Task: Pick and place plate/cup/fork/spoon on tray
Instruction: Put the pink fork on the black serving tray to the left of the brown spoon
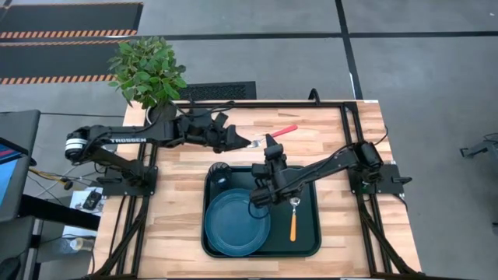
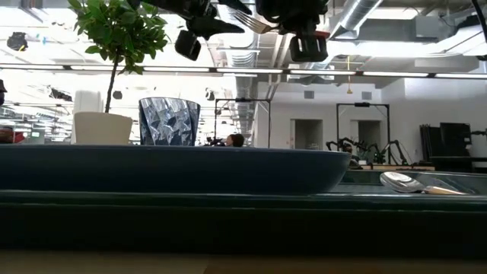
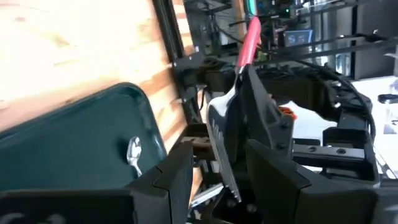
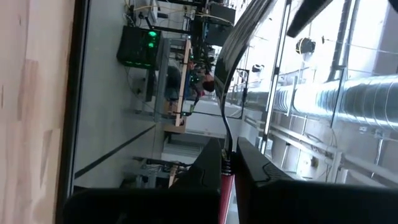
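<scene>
On the wooden table (image 1: 187,187), at the centre of the high view, the dark green tray (image 1: 311,241) lies with its long side across. The dull blue plate (image 1: 237,222) fills the tray's seven o'clock part, and in the low view its rim (image 2: 190,164) runs wide across the front. The dark translucent cup (image 1: 219,173) stands in the tray's eleven o'clock corner, just beside the plate; its faceted wall shows in the low view (image 2: 168,122). The spoon (image 1: 293,222) lies in the tray at about four o'clock from the centre, metal bowl toward twelve and orange-yellow handle toward six, apart from the plate. The fork (image 1: 274,135) is off the tray, held in the air above the bare wood at the tray's twelve o'clock: the right gripper (image 1: 273,148) is clenched on its red handle, seen between the dark fingers in the right wrist view (image 4: 227,177), while the left gripper (image 1: 236,140) sits at the metal head with its fingers apart on either side of the tines (image 3: 225,155). A potted plant (image 1: 148,74) stands at the table's eleven o'clock corner.
</scene>
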